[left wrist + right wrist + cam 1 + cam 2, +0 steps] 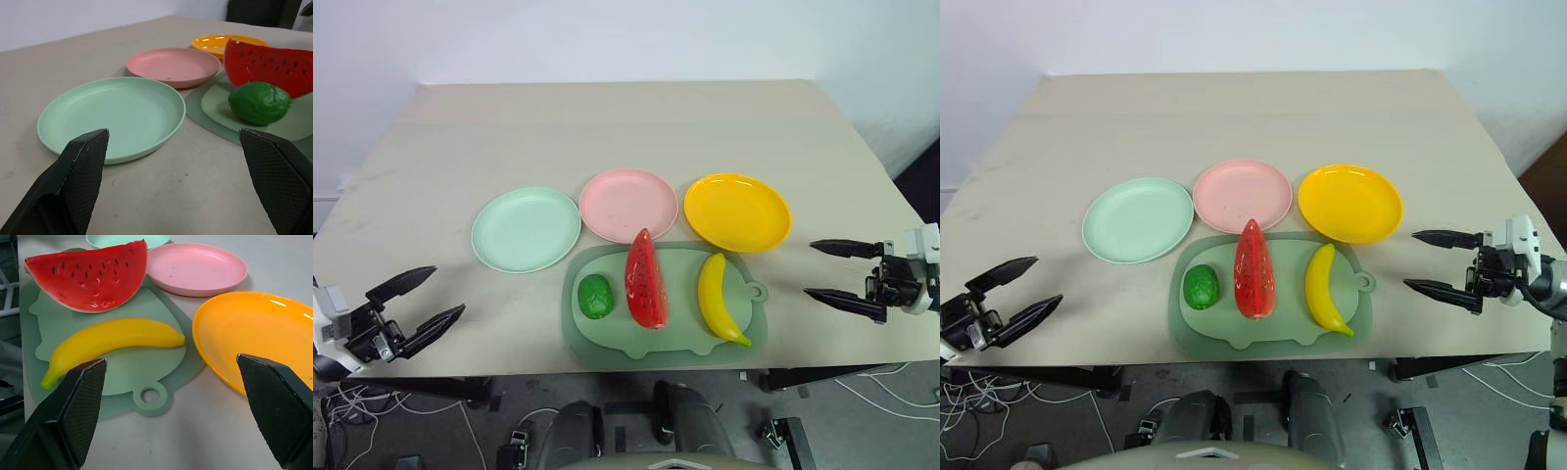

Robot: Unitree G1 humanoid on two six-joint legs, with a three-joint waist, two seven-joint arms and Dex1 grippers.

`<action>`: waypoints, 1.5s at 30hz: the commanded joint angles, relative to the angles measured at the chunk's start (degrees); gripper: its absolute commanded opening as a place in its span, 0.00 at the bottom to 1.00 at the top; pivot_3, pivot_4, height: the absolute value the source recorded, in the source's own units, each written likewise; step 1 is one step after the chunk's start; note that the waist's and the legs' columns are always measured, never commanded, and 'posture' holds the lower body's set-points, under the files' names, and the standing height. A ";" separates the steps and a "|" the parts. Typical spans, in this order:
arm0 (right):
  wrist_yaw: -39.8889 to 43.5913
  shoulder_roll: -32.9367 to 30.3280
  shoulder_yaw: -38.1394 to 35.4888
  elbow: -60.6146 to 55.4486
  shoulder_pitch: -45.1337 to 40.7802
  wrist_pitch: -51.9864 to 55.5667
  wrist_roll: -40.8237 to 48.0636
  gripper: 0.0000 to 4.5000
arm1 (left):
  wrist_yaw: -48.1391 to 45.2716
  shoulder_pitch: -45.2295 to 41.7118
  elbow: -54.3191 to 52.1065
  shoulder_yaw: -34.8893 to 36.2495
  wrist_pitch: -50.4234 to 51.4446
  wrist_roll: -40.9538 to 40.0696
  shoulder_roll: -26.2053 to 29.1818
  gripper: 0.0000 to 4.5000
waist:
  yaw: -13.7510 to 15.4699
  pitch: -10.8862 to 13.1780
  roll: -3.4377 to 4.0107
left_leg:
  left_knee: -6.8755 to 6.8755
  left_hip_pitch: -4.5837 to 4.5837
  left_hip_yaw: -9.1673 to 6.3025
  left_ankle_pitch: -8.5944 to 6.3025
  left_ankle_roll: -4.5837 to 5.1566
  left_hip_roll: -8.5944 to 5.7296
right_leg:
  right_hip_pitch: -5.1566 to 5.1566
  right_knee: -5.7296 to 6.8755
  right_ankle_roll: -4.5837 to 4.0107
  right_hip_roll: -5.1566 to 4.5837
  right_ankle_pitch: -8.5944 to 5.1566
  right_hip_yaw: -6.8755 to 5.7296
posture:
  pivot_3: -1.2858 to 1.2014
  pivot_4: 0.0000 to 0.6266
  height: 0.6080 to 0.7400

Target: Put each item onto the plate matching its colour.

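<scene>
Three plates stand in a row mid-table: a mint green plate (526, 228), a pink plate (628, 204) and an orange-yellow plate (737, 211), all bare. In front of them lie a dark-green fruit (595, 296), a red watermelon wedge (645, 279) and a yellow banana (716, 299). My left gripper (424, 300) hovers open at the table's front left corner, nothing between its fingers. My right gripper (830, 269) is open at the front right edge, pointing toward the banana (115, 340).
The three items rest on a sage-green pig-shaped mat (744, 338) near the table's front edge. The beige table (607, 127) stretches back behind the plates. Cables lie on the floor (352, 406) below the left corner.
</scene>
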 commanded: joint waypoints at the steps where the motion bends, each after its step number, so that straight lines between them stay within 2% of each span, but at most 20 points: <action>1: 0.42 -2.61 0.25 -0.55 1.06 -1.36 1.02 1.00 | -0.95 0.57 -0.97 0.86 1.21 -1.26 1.28 0.99 | 0.09 0.00 0.00 | 0.00 0.00 0.00 0.00 0.00 0.00 | 0.00 0.00 0.00 -0.01 0.00 0.00 | 0.52 0.24 0.97; 13: -0.21 -2.57 -2.11 -4.71 3.24 0.91 2.33 1.00 | -1.18 -5.07 2.13 -1.06 2.55 -0.17 2.68 0.99 | 0.06 0.00 0.00 | 0.02 -0.01 0.00 0.00 0.00 -0.01 | 0.00 0.01 0.01 0.02 0.00 0.00 | 0.52 0.24 0.97; 25: -1.02 -2.10 -4.15 -10.97 9.36 3.65 3.89 1.00 | -3.19 -2.20 1.50 0.14 3.55 -0.58 3.57 0.99 | 0.07 0.00 0.00 | 0.03 0.00 -0.01 0.00 0.00 0.02 | 0.00 0.01 0.01 0.00 0.00 0.00 | 0.52 0.24 0.97; 29: -3.50 -2.78 -2.29 -12.00 9.88 5.99 1.83 1.00 | -3.30 -0.57 1.36 0.88 3.87 -0.88 3.71 0.99 | 0.06 0.00 0.00 | 0.02 -0.01 -0.01 0.00 0.00 0.02 | -0.02 0.01 0.00 0.00 0.00 0.00 | 0.52 0.24 0.97; 33: -11.47 -4.69 0.52 -17.15 10.32 13.74 -2.41 1.00 | -3.33 -1.03 1.88 -0.25 3.70 -0.26 3.52 0.99 | 0.10 -0.01 0.00 | 0.03 -0.01 -0.01 0.00 0.00 0.03 | -0.02 0.01 -0.01 -0.02 -0.01 0.01 | 0.52 0.24 0.97; 36: -18.95 -7.42 3.22 -24.48 9.96 24.64 -4.84 1.00 | -2.51 -1.91 1.47 -0.69 3.74 -0.28 2.93 0.99 | 0.13 -0.01 0.01 | 0.03 -0.05 -0.01 0.00 0.00 0.03 | -0.07 0.01 -0.02 -0.06 -0.02 0.01 | 0.52 0.24 0.97; 45: -34.96 -7.01 6.31 -44.48 1.51 60.43 7.29 1.00 | -1.55 -2.85 1.75 -2.29 3.16 0.31 1.67 0.99 | 0.15 0.00 -0.01 | 0.02 -0.17 -0.06 0.00 0.00 0.06 | -0.17 0.00 -0.03 -0.04 -0.02 0.00 | 0.52 0.24 0.97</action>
